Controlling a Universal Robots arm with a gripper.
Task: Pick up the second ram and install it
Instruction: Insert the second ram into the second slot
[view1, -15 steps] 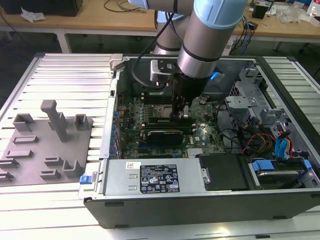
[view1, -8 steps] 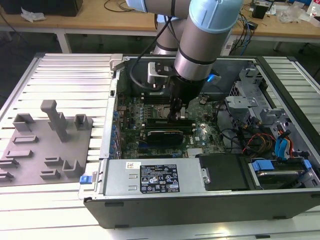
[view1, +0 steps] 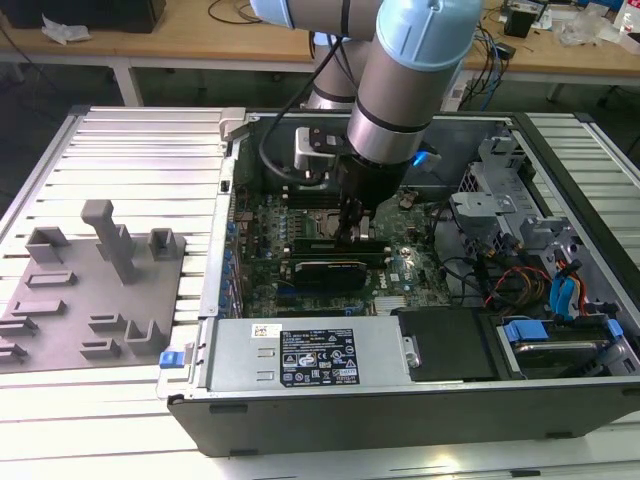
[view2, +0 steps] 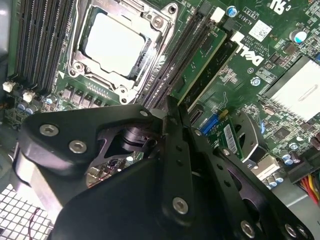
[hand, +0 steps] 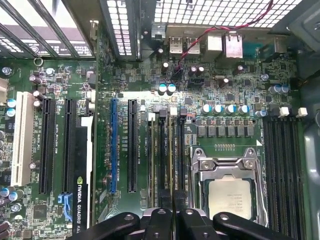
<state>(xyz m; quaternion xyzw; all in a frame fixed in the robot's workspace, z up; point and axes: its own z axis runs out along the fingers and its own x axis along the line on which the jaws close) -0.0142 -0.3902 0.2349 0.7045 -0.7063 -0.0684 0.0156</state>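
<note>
Lowered deep into the open computer case (view1: 400, 400), with the gripper (view1: 352, 232) just above the motherboard (view1: 300, 230), beside the CPU socket (hand: 227, 187). In the second wrist view, gripper (view2: 172, 117) with both fingers pressed close together, almost no gap between, tips resting over the memory slots next to the CPU socket (view2: 117, 47). Seemingly pinching the top edge of the second ram (view2: 176, 92), though the stick itself hard to separate from the dark slots at that place; so the pinching taken as a judgement only. One green ram stick (view2: 207, 57) already seated on the far side of these slots from the CPU socket, lying straight and low in its slot. In the first wrist view, gripper (hand: 174, 212) directly in line with the narrow slots (hand: 167, 155) just beside the CPU socket, probably held so because a stick must go down straight along the slot, not tilted. White end clips (view2: 217, 14) visible at the slot ends. Grey holder tray (view1: 90, 290) well apart from the case, on the ribbed bench (view1: 140, 140), no green stick visible in it.
</note>
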